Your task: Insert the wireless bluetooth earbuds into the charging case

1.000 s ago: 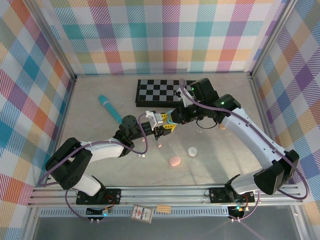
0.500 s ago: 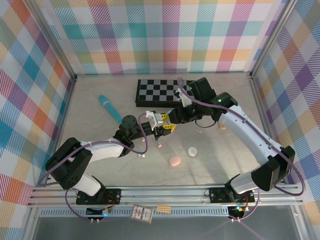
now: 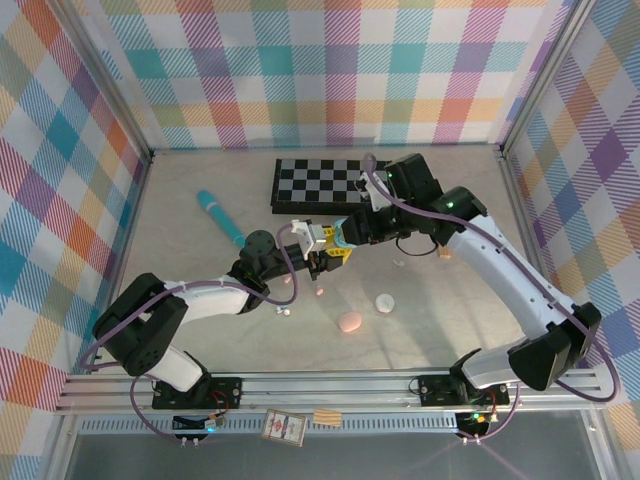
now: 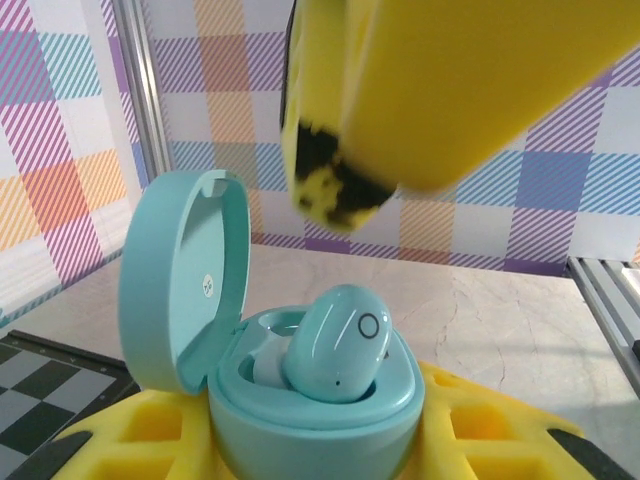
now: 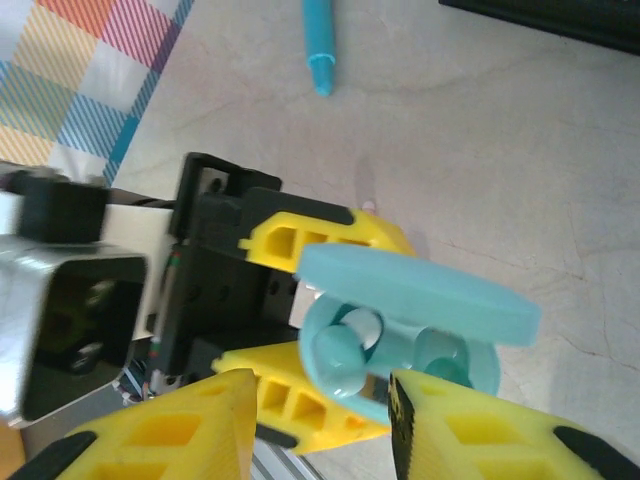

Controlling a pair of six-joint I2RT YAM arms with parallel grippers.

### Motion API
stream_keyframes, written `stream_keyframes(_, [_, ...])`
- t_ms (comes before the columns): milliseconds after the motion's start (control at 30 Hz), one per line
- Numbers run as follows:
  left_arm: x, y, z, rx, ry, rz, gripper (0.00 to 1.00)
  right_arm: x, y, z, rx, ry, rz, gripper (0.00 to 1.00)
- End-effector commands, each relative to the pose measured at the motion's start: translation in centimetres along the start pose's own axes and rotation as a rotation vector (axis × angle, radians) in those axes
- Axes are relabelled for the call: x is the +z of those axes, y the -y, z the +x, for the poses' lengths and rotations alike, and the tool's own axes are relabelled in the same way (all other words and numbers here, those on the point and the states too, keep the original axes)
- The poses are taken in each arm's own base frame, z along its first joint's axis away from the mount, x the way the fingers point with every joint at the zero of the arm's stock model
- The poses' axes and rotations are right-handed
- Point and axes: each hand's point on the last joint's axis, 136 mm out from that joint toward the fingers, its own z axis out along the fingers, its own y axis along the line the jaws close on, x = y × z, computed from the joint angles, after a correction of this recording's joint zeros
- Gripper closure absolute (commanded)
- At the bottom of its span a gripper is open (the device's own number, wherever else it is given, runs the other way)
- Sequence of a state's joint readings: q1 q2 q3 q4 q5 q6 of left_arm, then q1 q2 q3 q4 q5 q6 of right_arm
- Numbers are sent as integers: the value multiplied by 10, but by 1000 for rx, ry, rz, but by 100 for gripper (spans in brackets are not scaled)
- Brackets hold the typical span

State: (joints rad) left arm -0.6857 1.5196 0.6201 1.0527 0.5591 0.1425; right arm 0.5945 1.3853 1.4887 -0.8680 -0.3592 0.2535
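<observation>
Left wrist view, and straight in at the left gripper (image 4: pixel 315 455): clamped on the base of the teal charging case (image 4: pixel 315 415), yellow pads (image 4: pixel 480 430) pressed to either side. Lid (image 4: pixel 180 280) flipped up on the left. Sitting in one well, a pale blue earbud (image 4: pixel 338 343), tilted, not sunk flush. Hanging blurred just above it, one yellow finger (image 4: pixel 450 80) of the right arm.

Over to the right wrist view: right gripper (image 5: pixel 322 395) partly open, nothing between the fingers, poised close by the open case.

Out on the table in the top view: a pink earbud (image 3: pixel 320 291) just below the grippers, a white one (image 3: pixel 284 312) beside the left forearm, another white one (image 3: pixel 398 263) near the right arm. Further out, a pink case (image 3: pixel 349 321), a white case (image 3: pixel 384 301), a teal stick (image 3: pixel 220 218), and a chessboard (image 3: pixel 315 182) at the back.
</observation>
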Motion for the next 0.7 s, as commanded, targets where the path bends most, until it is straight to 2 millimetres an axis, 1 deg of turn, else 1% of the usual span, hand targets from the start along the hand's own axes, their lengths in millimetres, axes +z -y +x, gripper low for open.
stream_keyframes(0, [5, -5, -26, 33, 78, -5, 74, -5, -11, -3, -7, 22, -60, 58])
stream_keyframes(67, [5, -5, -26, 30, 79, -5, 74, -2, -11, -2, -2, 14, -71, 58])
stream_keyframes(300, [4, -12, -25, 25, 68, -50, 74, 7, -8, 7, 40, -33, -78, 67])
stream_keyframes(433, [4, -13, -25, 21, 66, -53, 74, 11, -4, 10, 47, -45, -74, 71])
stream_keyframes(533, [3, -12, -26, 20, 66, -55, 74, 15, -1, 11, 48, -51, -65, 74])
stream_keyframes(667, [2, -10, -28, 26, 70, -43, 74, 18, 4, 7, 51, -40, -42, 77])
